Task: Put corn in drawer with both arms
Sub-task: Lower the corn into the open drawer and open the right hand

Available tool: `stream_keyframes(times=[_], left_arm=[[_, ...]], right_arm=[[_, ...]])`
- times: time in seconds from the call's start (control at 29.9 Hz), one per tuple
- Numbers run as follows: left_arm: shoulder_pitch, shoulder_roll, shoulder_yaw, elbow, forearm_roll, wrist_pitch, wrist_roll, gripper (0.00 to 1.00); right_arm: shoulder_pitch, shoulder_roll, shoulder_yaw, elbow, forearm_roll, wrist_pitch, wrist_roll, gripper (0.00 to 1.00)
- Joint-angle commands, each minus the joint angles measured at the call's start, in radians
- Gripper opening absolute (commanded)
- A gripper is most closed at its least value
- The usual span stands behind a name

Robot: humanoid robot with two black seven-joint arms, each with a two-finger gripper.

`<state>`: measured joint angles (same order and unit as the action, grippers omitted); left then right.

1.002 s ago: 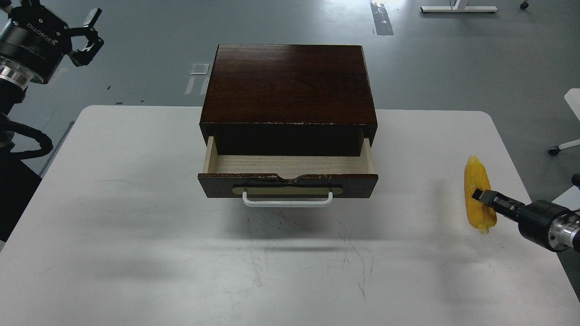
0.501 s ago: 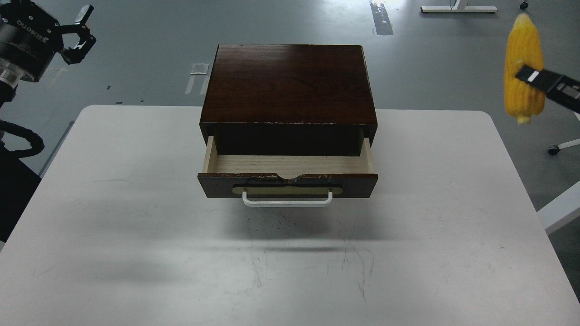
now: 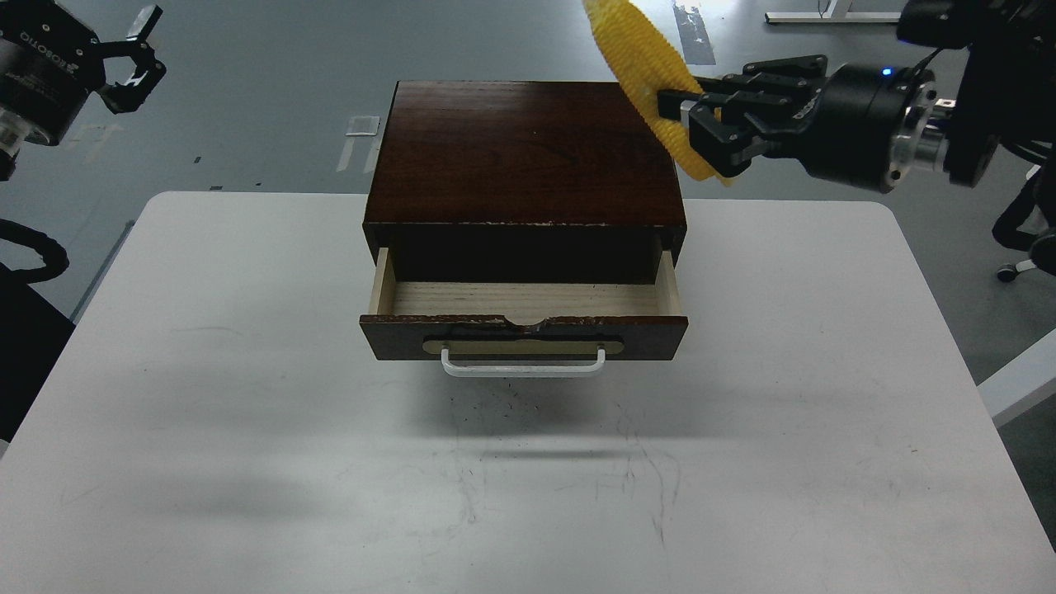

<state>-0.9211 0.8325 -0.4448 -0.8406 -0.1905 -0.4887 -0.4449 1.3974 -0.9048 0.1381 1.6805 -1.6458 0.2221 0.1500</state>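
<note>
The dark brown wooden box (image 3: 526, 153) stands at the back middle of the white table. Its drawer (image 3: 525, 318) is pulled open and shows an empty pale wood floor, with a white bar handle (image 3: 523, 365) in front. My right gripper (image 3: 689, 124) is shut on the yellow corn (image 3: 648, 66) and holds it tilted in the air above the box's right rear corner. The corn's top runs out of the frame. My left gripper (image 3: 136, 54) is open and empty at the far upper left, off the table.
The white table (image 3: 247, 371) has rounded corners and scuff marks in front of the drawer. Grey floor lies beyond it. A white chair base (image 3: 1023, 264) shows at the right edge.
My right gripper has lifted the corn off the table's right side and carried it up and left to above the box's right rear corner. The left gripper has shifted slightly up and left.
</note>
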Motion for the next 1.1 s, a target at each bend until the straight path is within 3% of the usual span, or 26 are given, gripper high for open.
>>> stream_keyframes(times=[0.0, 0.17, 0.47, 0.53, 0.67, 0.7, 0.84, 1.07], left_arm=[[0.002, 0.005, 0.000, 0.000, -0.001, 0.000, -0.006, 0.98], [0.002, 0.005, 0.000, 0.000, -0.001, 0.000, -0.009, 0.98], [0.001, 0.025, -0.002, 0.002, 0.000, 0.000, -0.008, 0.98], [0.001, 0.028, -0.002, 0.002, 0.000, 0.000, -0.008, 0.98], [0.002, 0.033, -0.002, 0.002, 0.000, 0.000, -0.009, 0.98], [0.002, 0.034, -0.002, 0.002, 0.000, 0.000, -0.009, 0.98], [0.002, 0.034, -0.002, 0.002, 0.000, 0.000, -0.009, 0.98], [0.002, 0.034, -0.002, 0.002, 0.000, 0.000, -0.009, 0.98]], right_arm=[[0.000, 0.099, -0.005, -0.059, -0.231, 0.034, 0.063, 0.03], [0.002, 0.216, -0.047, -0.126, -0.385, 0.033, 0.128, 0.03], [0.003, 0.357, -0.147, -0.186, -0.517, 0.023, 0.149, 0.04], [0.002, 0.374, -0.147, -0.215, -0.522, 0.022, 0.149, 0.09], [0.000, 0.385, -0.146, -0.245, -0.517, 0.019, 0.149, 0.29], [-0.003, 0.385, -0.146, -0.245, -0.514, 0.014, 0.149, 0.39], [-0.018, 0.385, -0.146, -0.243, -0.508, -0.003, 0.148, 0.55], [-0.021, 0.386, -0.144, -0.248, -0.502, -0.003, 0.148, 0.63]])
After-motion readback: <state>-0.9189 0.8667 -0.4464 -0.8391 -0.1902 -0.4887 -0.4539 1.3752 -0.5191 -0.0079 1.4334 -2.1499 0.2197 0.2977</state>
